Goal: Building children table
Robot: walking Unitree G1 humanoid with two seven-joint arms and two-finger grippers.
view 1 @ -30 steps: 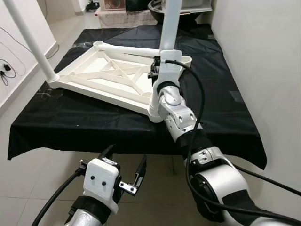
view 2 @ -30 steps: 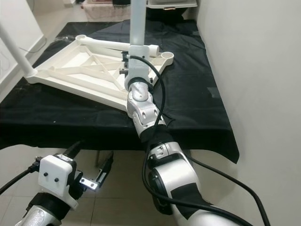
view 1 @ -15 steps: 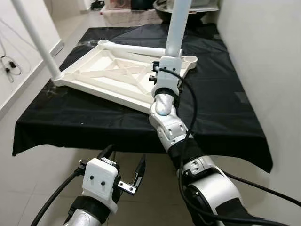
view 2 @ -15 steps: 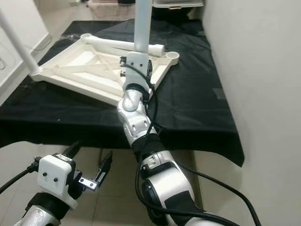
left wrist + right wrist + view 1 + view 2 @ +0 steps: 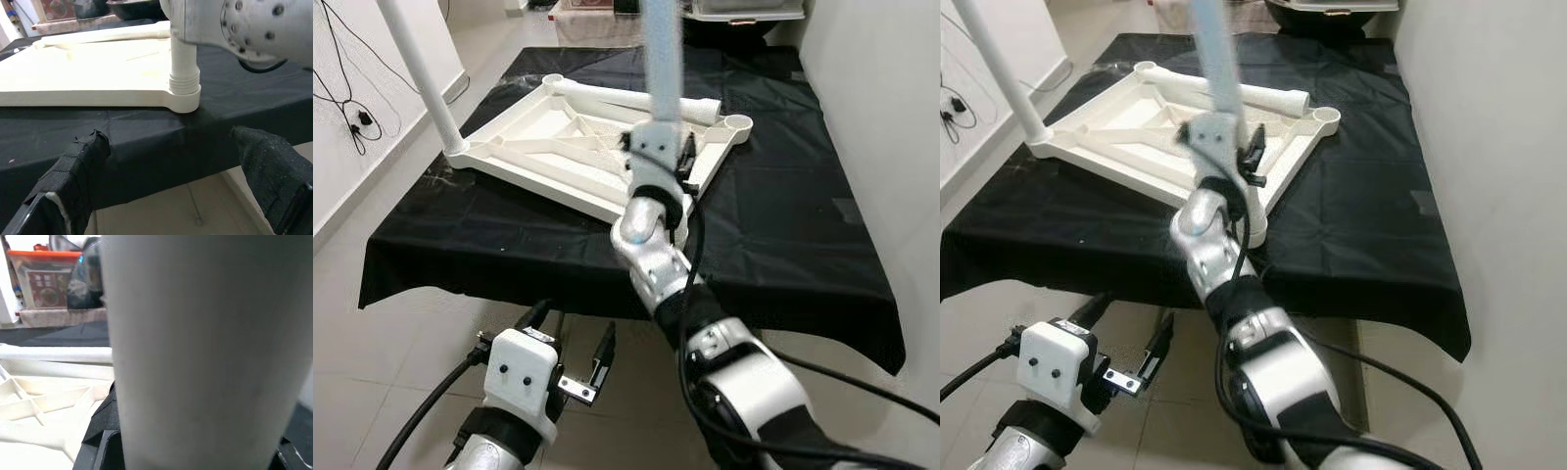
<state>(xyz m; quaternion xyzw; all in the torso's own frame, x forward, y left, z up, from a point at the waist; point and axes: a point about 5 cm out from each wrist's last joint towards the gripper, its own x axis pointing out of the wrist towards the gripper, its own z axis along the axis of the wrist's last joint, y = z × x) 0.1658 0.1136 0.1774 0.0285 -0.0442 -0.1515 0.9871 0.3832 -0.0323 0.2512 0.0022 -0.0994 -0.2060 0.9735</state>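
While the white children's table frame (image 5: pixel 578 162) lies upside down on the black-draped tabletop (image 5: pixel 783 235), a white table leg (image 5: pixel 663 69) is held upright at the frame's near corner socket (image 5: pixel 184 95), clasped by the right end effector (image 5: pixel 658 162). Another leg (image 5: pixel 421 78) is already seen standing at the near-left corner, and a third leg (image 5: pixel 631 96) lies along the frame's far edge. The leg-fitting step appears to be in hand; seating this leg squarely is likely called for next. The left end effector (image 5: pixel 576 352) is held low before the tabletop, fingers spread and empty.
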